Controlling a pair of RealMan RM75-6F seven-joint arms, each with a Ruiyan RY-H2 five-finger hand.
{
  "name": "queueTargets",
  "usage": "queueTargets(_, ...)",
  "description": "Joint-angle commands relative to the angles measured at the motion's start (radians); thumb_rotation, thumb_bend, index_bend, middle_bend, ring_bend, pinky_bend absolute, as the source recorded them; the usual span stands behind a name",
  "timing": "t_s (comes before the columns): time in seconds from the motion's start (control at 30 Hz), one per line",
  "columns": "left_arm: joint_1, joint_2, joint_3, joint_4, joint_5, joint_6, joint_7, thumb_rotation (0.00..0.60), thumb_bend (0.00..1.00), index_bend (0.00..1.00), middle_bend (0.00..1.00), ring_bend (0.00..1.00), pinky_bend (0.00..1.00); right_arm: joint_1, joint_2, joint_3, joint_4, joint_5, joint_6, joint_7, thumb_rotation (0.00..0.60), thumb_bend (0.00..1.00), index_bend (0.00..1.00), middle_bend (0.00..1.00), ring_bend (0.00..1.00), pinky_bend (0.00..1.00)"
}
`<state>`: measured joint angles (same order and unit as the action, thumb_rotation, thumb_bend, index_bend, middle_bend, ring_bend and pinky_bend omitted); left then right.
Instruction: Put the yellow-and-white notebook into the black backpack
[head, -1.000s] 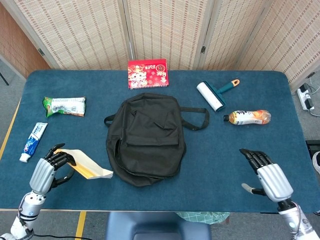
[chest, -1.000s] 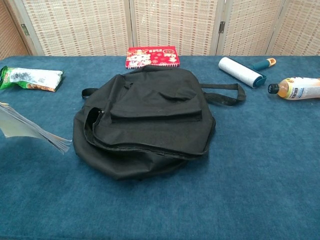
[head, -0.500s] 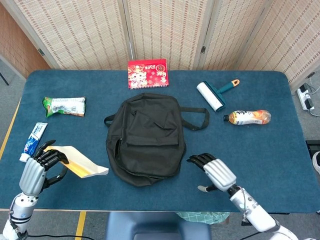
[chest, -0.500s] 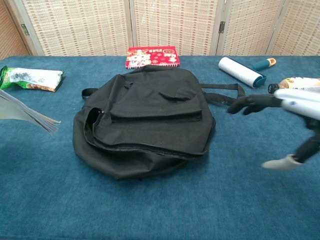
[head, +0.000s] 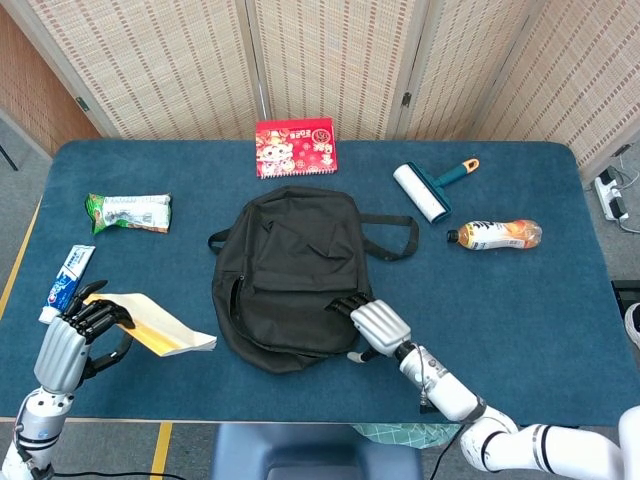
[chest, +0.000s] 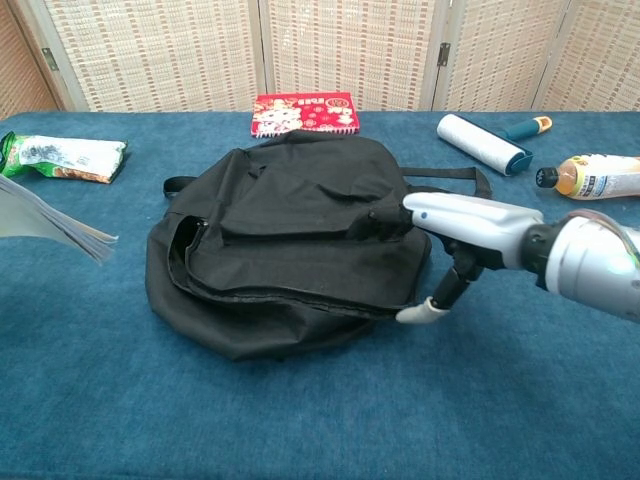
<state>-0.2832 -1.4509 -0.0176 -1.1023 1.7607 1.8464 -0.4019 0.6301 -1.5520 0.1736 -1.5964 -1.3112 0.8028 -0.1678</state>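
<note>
The black backpack (head: 290, 275) (chest: 290, 240) lies flat in the middle of the blue table, its zipper along the left and front edge. My left hand (head: 75, 335) grips the yellow-and-white notebook (head: 165, 333) (chest: 50, 225) and holds it tilted above the table, left of the backpack. The left hand itself is outside the chest view. My right hand (head: 370, 322) (chest: 445, 235) reaches over the backpack's front right edge, fingers (chest: 385, 220) spread and touching the fabric, thumb below; it holds nothing.
A red booklet (head: 296, 147) lies behind the backpack. A lint roller (head: 425, 190) and a drink bottle (head: 495, 234) sit at the right. A green snack packet (head: 128, 212) and a toothpaste tube (head: 66, 283) lie at the left.
My right hand has swept left from the table's right front to the backpack's front right edge. The left hand with the notebook has drawn slightly left and lifted.
</note>
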Motion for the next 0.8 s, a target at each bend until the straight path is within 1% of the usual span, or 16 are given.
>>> queueTargets(0.03, 0.000, -0.001, -0.001, 0.001, 0.000, -0.002, -0.001, 0.600, 0.52, 0.71, 0.57, 0.48, 0.22, 0.020, -0.010, 0.016, 0.011, 0.024, -0.005, -0.008, 0.600, 0.28, 0.23, 0.21, 0.19, 0.14)
queueTargets(0.13, -0.001, -0.002, -0.004, 0.004, 0.000, -0.004, -0.003, 0.600, 0.52, 0.71, 0.58, 0.48, 0.22, 0.036, -0.008, 0.026, 0.012, 0.051, -0.008, -0.014, 0.600, 0.33, 0.24, 0.22, 0.20, 0.14)
queueTargets(0.27, -0.002, -0.005, -0.006, 0.007, -0.002, -0.010, -0.004, 0.600, 0.52, 0.71, 0.58, 0.48, 0.22, 0.060, -0.014, 0.026, 0.016, 0.086, -0.024, -0.028, 0.600, 0.39, 0.26, 0.23, 0.21, 0.15)
queueTargets(0.37, -0.003, -0.007, -0.008, 0.008, -0.002, -0.012, -0.007, 0.600, 0.52, 0.71, 0.58, 0.48, 0.22, 0.076, -0.034, 0.026, 0.031, 0.107, -0.023, -0.043, 0.600, 0.44, 0.29, 0.24, 0.22, 0.19)
queueTargets(0.47, -0.003, -0.007, -0.009, 0.008, -0.001, -0.012, -0.008, 0.600, 0.52, 0.70, 0.58, 0.48, 0.22, 0.091, -0.055, 0.027, 0.046, 0.127, -0.014, -0.065, 0.600, 0.53, 0.34, 0.26, 0.24, 0.22)
queueTargets(0.57, -0.006, -0.006, -0.011, 0.006, 0.000, -0.016, -0.014, 0.600, 0.52, 0.71, 0.57, 0.48, 0.22, 0.112, -0.079, 0.027, 0.058, 0.159, -0.018, -0.097, 0.600, 0.60, 0.44, 0.30, 0.27, 0.26)
queueTargets(0.63, -0.010, -0.006, -0.013, 0.005, 0.001, -0.019, -0.019, 0.600, 0.52, 0.71, 0.57, 0.48, 0.23, 0.129, -0.094, 0.034, 0.063, 0.186, -0.014, -0.123, 0.600, 0.66, 0.55, 0.34, 0.30, 0.28)
queueTargets(0.67, -0.012, -0.004, -0.013, 0.004, 0.002, -0.020, -0.022, 0.600, 0.52, 0.71, 0.58, 0.48, 0.23, 0.135, -0.100, 0.038, 0.064, 0.197, -0.010, -0.133, 0.600, 0.68, 0.58, 0.36, 0.31, 0.29)
queueTargets(0.73, -0.016, -0.001, -0.013, 0.003, 0.010, -0.016, -0.030, 0.600, 0.52, 0.71, 0.58, 0.48, 0.23, 0.150, -0.111, 0.058, 0.066, 0.228, 0.002, -0.150, 0.600, 0.72, 0.66, 0.41, 0.34, 0.31)
queueTargets(0.8, -0.022, 0.006, -0.013, 0.000, 0.024, -0.008, -0.034, 0.600, 0.52, 0.71, 0.58, 0.48, 0.23, 0.165, -0.119, 0.088, 0.065, 0.270, 0.016, -0.155, 0.600, 0.74, 0.70, 0.44, 0.36, 0.33)
